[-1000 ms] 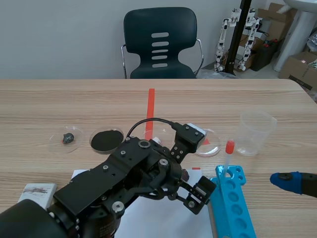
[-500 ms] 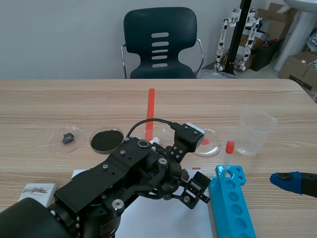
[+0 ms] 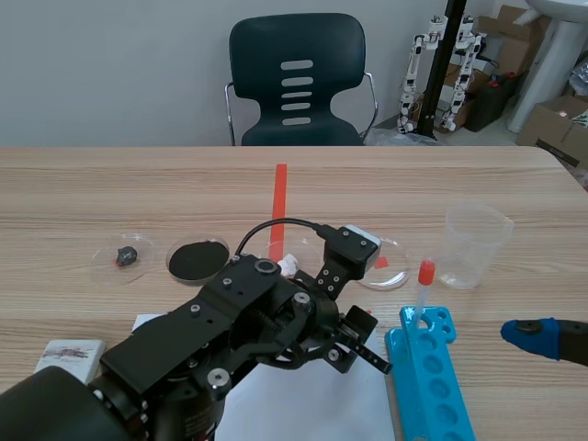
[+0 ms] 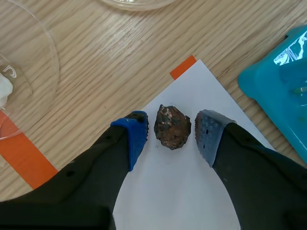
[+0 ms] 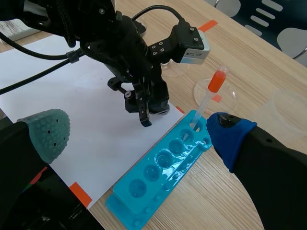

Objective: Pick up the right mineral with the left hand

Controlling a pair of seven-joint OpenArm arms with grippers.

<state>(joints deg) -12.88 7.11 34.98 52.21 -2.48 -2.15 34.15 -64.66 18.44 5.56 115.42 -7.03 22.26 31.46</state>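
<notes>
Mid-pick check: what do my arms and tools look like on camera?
Left arm: black, blocky, silver bolts, a white-faced camera box, a looping black cable. Left tool: thick black fingers, blue dotted pads. Right tool: black, one grey-green pad, one blue.

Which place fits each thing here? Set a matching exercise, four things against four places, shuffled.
Things
1 brown mineral
2 red-capped dropper
3 black powder
4 clear cup

Places
A standing in the blue rack
B upright on the bare table
C on white paper, inside the closing left pincer
D in a flat clear dish

Pairs: 1-C; 2-A; 3-D; 4-B
</notes>
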